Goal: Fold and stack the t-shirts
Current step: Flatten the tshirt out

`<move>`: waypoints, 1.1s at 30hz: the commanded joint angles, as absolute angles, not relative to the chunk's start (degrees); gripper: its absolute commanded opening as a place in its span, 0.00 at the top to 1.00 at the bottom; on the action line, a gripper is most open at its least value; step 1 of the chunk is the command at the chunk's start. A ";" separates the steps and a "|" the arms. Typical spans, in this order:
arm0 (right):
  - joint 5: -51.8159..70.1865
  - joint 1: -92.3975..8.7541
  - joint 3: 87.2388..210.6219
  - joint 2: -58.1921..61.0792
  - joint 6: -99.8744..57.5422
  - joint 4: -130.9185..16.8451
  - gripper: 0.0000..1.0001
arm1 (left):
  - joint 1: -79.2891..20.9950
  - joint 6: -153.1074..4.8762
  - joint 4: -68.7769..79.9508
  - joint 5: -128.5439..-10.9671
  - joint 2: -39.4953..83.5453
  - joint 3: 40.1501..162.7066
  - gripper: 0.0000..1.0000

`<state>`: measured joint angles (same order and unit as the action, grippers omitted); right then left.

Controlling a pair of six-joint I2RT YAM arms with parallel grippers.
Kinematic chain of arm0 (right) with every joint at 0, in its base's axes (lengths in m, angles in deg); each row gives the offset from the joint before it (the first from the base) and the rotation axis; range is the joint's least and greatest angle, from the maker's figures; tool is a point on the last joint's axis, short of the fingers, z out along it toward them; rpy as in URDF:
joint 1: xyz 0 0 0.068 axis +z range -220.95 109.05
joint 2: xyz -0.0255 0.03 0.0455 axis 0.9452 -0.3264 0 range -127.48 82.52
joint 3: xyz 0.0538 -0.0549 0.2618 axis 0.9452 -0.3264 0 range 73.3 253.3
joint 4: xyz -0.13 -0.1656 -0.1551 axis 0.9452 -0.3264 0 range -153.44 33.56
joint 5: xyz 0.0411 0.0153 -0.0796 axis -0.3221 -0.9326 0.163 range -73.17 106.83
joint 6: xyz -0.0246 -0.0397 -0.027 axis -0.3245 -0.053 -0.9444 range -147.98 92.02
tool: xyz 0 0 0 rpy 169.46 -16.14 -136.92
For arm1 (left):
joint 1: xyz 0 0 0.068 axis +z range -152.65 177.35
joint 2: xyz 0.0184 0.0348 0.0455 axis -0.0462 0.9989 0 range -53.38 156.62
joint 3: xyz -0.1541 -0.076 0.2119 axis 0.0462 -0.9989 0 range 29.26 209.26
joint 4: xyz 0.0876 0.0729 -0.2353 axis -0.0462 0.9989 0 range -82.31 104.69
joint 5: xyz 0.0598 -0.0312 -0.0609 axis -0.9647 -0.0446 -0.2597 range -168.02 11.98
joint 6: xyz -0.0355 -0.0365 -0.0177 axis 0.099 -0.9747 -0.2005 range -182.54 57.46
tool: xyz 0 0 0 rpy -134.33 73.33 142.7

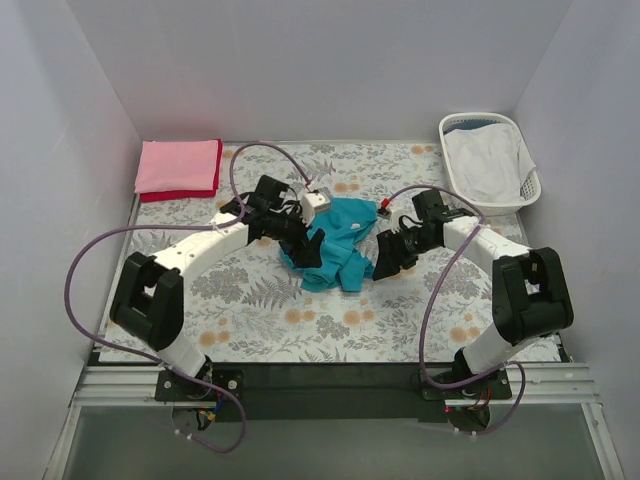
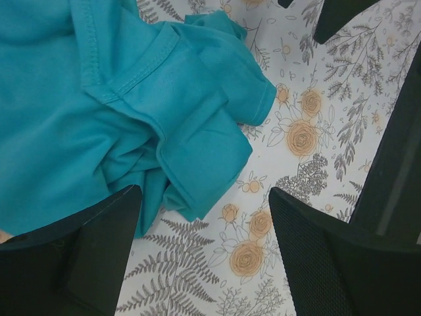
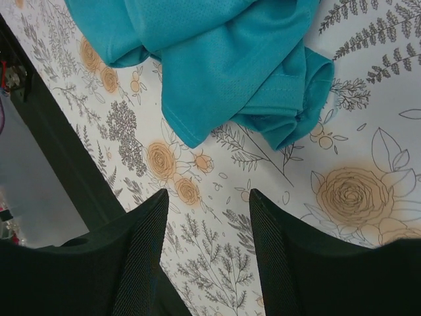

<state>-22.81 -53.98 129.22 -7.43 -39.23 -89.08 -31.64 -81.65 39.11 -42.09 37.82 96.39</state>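
Folds of the teal-blue t-shirt [image 1: 338, 252] lay crumpled at mid-table on the floral cloth [image 1: 270, 320]. The left gripper [image 1: 308, 250] hung over its left edge, fingers apart, clamping nothing. The right gripper [image 1: 386, 260] sat just beside its right edge, fingers likewise apart and empty. The pink t-shirt [image 1: 178, 163] lay folded on the red t-shirt [image 1: 170, 195] at the back left. A white basket [image 1: 492, 160] stood back right.
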 commanded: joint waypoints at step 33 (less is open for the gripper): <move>-31.17 -50.73 137.81 -21.37 -32.55 -80.70 0.99 | -26.47 -95.50 38.80 -42.24 43.39 102.90 1.00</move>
<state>-31.25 -50.33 137.28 -24.65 -31.29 -80.36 -28.12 -96.56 37.25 -43.28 47.39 98.86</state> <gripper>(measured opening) 0.019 0.010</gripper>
